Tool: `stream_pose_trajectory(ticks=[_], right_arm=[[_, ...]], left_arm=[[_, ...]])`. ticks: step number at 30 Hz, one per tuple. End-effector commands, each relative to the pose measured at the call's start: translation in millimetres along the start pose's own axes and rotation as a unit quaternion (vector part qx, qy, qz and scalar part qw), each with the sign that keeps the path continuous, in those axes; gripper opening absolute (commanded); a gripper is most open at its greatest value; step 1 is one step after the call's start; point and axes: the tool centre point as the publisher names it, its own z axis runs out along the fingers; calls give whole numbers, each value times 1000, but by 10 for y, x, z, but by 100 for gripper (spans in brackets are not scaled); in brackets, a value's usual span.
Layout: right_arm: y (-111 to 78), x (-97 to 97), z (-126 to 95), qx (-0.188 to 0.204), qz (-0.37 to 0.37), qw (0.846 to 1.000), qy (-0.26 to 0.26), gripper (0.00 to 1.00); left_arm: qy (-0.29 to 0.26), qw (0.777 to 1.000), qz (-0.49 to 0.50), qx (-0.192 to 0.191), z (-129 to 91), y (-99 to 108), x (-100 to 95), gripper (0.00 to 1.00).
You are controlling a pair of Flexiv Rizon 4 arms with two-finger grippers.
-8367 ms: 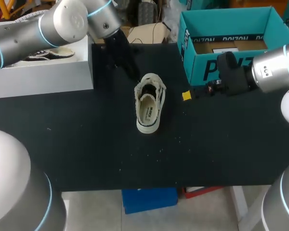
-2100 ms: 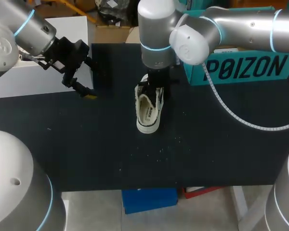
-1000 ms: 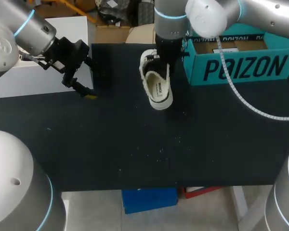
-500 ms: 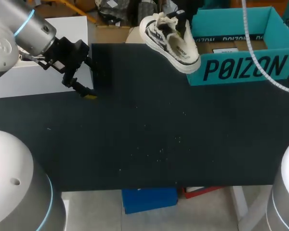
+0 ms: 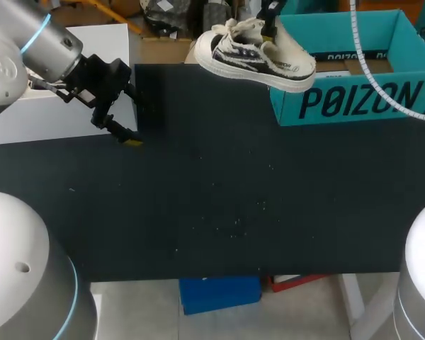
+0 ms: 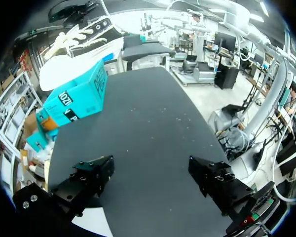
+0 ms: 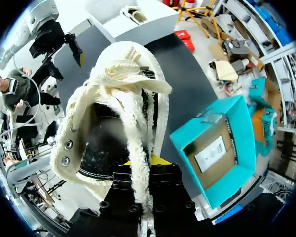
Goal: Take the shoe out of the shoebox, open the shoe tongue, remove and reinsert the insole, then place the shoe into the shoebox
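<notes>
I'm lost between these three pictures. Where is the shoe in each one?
Head view: the shoe is at top middle, in the air, by the teal box.
Left wrist view: far ahead of the left claw, just above the teal box.
Right wrist view: held in the right claw, filling the middle, with the teal box beside it.
Shared landmark: the teal box.

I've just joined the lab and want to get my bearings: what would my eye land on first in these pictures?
The cream and black shoe hangs in the air, the right end effector shut on it, by the teal shoebox at the far right of the black table. At the far left, the left end effector hovers open above the table beside a white box.
</notes>
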Motion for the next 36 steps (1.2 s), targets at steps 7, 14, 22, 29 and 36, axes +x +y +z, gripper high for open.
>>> stream_pose_trajectory(ticks=[7,14,22,29,36], right_arm=[[-107,-347,-33,52,-15,998,-25,0],[-344,-939,-9,24,-45,998,-35,0],[-537,-1548,25,-8,-125,991,-41,0],[-766,-2026,171,18,-168,985,-29,0],[-989,-2394,319,31,-168,985,-8,0]], left_arm=[[-2,1000,0,-1,11,1,9,100],[-2,1000,0,-1,11,1,9,100],[-2,1000,0,-1,11,1,9,100],[-2,1000,0,-1,11,1,9,100],[-2,1000,0,-1,11,1,9,100]])
